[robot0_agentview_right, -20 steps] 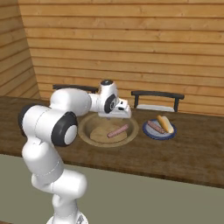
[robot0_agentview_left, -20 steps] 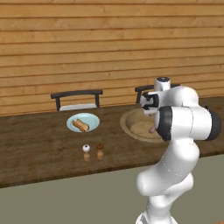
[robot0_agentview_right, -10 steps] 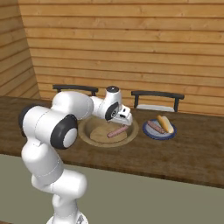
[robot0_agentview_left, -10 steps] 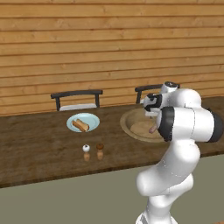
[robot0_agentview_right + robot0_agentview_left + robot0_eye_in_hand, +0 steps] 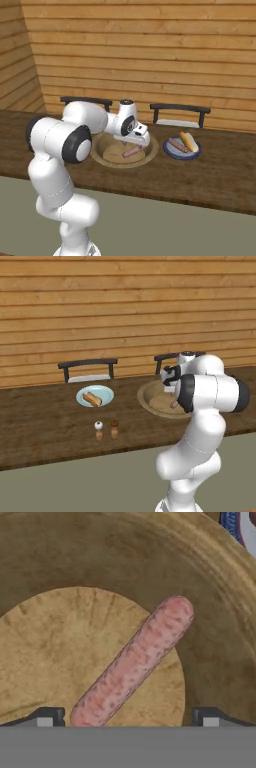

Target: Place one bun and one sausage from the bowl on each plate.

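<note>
We have our gripper (image 5: 127, 719) right down over the bowl (image 5: 210, 612), jaws spread wide and gripping nothing. Between the fingertips (image 5: 47, 717) lies a pink, speckled sausage (image 5: 135, 662), slanting across the bowl's paler flat bottom. The bowl itself is tan, wide and thick-rimmed, sitting on the dark wooden counter (image 5: 220, 175). Just beyond its rim, the blue-rimmed white plate (image 5: 172, 152) carries a bun (image 5: 189, 141) and a sausage side by side. Behind stand two dark chairs (image 5: 180, 112).

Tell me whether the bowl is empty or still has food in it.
Not empty. One sausage lies in the bowl, seen in the hand view and the right base view; no bun shows in it.
</note>
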